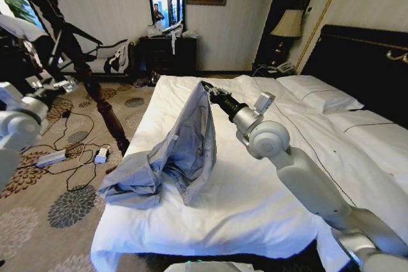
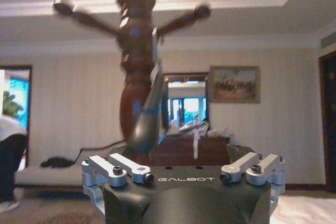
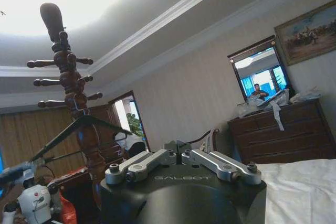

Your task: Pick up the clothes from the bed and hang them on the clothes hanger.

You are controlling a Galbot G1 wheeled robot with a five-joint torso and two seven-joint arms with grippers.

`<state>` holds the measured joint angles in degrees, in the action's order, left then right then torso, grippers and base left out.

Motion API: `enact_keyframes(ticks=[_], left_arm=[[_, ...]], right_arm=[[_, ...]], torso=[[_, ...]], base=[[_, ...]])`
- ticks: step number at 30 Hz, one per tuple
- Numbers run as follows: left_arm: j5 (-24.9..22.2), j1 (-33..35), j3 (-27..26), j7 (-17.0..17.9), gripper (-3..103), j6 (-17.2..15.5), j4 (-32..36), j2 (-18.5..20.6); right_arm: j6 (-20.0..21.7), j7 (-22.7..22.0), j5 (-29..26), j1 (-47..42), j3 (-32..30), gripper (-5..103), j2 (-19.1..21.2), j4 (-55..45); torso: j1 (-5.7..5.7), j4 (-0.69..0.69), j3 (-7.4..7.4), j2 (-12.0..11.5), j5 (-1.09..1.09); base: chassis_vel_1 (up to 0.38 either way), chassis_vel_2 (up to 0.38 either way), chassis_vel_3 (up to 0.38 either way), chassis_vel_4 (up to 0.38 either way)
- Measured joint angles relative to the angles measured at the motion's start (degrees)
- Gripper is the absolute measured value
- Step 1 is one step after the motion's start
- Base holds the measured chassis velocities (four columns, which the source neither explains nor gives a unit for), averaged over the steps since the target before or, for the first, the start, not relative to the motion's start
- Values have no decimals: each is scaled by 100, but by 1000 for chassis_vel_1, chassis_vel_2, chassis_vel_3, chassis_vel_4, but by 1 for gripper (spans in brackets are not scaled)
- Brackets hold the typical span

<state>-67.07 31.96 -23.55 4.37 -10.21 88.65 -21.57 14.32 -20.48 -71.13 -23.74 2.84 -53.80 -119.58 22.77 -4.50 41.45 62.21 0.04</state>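
Note:
My right gripper (image 1: pixel 207 89) is shut on the top of the clothes (image 1: pixel 182 151), a light grey-blue shirt. It holds the shirt up over the bed (image 1: pixel 248 208), and the lower part still lies bunched near the bed's left edge. The clothes hanger (image 3: pixel 84 124), slim and dark, hangs by its hook on a dark wooden coat stand (image 1: pixel 95 90) left of the bed. In the head view one arm of the clothes hanger (image 1: pixel 111 42) sticks out from the stand. My left gripper (image 1: pixel 64 85) is raised beside the stand and stands open (image 2: pixel 184 174), with a blurred end of the clothes hanger (image 2: pixel 147 124) just beyond it.
Cables and a power strip (image 1: pixel 51 157) lie on the patterned carpet left of the bed. A dark dresser (image 1: pixel 169 52) with a mirror stands against the far wall. The black headboard (image 1: pixel 363 62) and a bedside lamp (image 1: pixel 288 25) are at the right.

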Motion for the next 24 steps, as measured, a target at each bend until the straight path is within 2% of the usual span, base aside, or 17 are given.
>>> enact_keyframes(ticks=[4, 10, 12, 13, 17, 19, 21, 23, 24], left_arm=[[-132, -675, 401, -11, 100, -221, -42, 216], [-99, -1288, 870, 27, 100, -516, -378, 296], [-87, -1698, 1306, 79, 100, -636, -663, 204], [-87, -1698, 1306, 79, 100, -636, -663, 204], [-264, -2778, 2252, 199, 100, -1015, -1291, -73], [-307, -2981, 2395, 227, 100, -1099, -1397, -120], [-426, -3507, 2740, 284, 100, -1430, -1693, -276], [-454, -3609, 2808, 297, 100, -1499, -1751, -304], [-507, -3802, 2939, 304, 100, -1642, -1881, -367]], right_arm=[[-3, 0, 12, 22, 36, 0, -44, 9], [-5, 1, 14, 11, 6, 0, -1, 2], [-5, 1, 12, -7, -5, 0, 24, -14], [-5, 1, 12, -7, -5, 0, 24, -14], [-5, 1, 5, -40, -15, 0, 68, -57], [-6, 1, 4, -45, -16, 0, 75, -68], [-6, 1, -7, -65, -31, 0, 109, -107], [-6, 0, -8, -72, -40, 0, 118, -116], [-7, 1, -13, -98, -67, 0, 140, -140]], torso=[[0, 7, 0, 0, -4], [0, 4, 0, 0, -3], [0, 6, 0, 0, -8], [0, 6, 0, 0, -8], [0, 1, 1, 0, -6], [1, 0, 1, 0, -5], [0, 4, 0, 0, -4], [0, 3, 0, 0, -5], [0, 5, 0, 0, -3]], base=[[0, 0, 0, 0], [0, 0, 0, 0], [0, 0, 0, 0], [0, 0, 0, 0], [0, 0, 0, 0], [0, 0, 0, 0], [0, 0, 0, 0], [0, 0, 0, 0], [0, 0, 0, 0]])
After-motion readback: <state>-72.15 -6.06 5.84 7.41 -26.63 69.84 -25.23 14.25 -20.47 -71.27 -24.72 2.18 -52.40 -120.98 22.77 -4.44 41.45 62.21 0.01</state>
